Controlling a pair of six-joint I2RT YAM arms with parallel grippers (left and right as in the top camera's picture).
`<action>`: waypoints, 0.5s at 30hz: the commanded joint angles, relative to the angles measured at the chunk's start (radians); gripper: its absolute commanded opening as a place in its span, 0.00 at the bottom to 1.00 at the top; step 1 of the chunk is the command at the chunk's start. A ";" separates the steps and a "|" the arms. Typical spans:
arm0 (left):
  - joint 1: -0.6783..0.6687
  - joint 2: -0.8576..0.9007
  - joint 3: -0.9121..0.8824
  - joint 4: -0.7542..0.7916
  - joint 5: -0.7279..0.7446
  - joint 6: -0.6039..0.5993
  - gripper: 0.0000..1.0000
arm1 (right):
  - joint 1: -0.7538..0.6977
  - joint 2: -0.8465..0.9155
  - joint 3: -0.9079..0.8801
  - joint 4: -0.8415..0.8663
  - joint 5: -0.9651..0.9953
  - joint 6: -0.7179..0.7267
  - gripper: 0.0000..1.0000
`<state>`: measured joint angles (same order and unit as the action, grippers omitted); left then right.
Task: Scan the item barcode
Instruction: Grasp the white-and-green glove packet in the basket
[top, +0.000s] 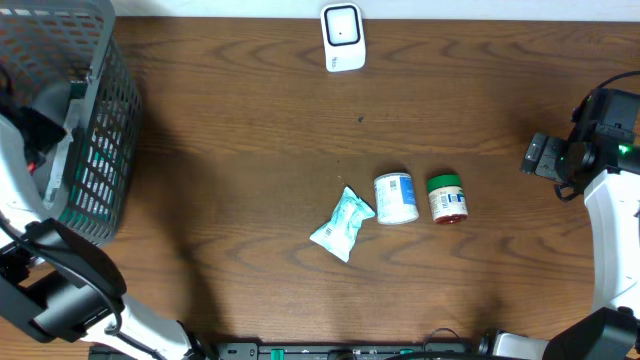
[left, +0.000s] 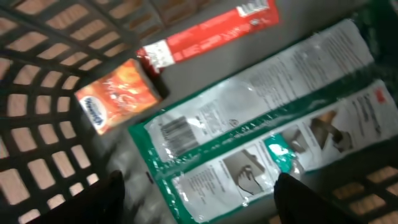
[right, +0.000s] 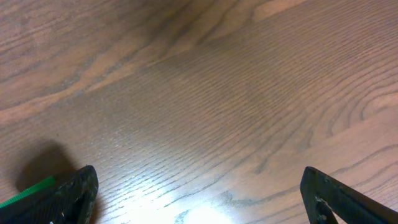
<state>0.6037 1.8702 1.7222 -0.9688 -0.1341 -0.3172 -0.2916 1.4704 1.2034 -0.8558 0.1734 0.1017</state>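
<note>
On the brown wooden table (top: 250, 130), the dark grey plastic mesh basket (top: 110, 130) sits at nine o'clock. Inside it lies the green-edged white plastic packet (left: 261, 124), barcode (left: 177, 134) facing up. The left gripper (left: 202, 194) hangs released above the packet. The right gripper (right: 199, 193), at three o'clock, gapes wide over the wood.

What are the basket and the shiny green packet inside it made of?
The basket looks like dark hard plastic, matte, with a moulded grid of holes. The green packet is probably thin plastic film, glossy, with wrinkles and bright glare on it.
</note>
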 joint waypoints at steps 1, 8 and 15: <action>0.046 0.006 -0.017 -0.002 -0.010 -0.002 0.75 | -0.004 -0.005 0.011 -0.002 0.009 -0.006 0.99; 0.069 0.006 -0.017 0.002 -0.009 -0.002 0.75 | -0.004 -0.005 0.011 -0.002 0.009 -0.006 0.99; 0.069 0.006 -0.019 0.001 -0.010 -0.002 0.75 | -0.004 -0.005 0.011 -0.002 0.009 -0.006 0.99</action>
<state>0.6727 1.8702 1.7222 -0.9680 -0.1345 -0.3172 -0.2916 1.4704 1.2034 -0.8558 0.1734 0.1017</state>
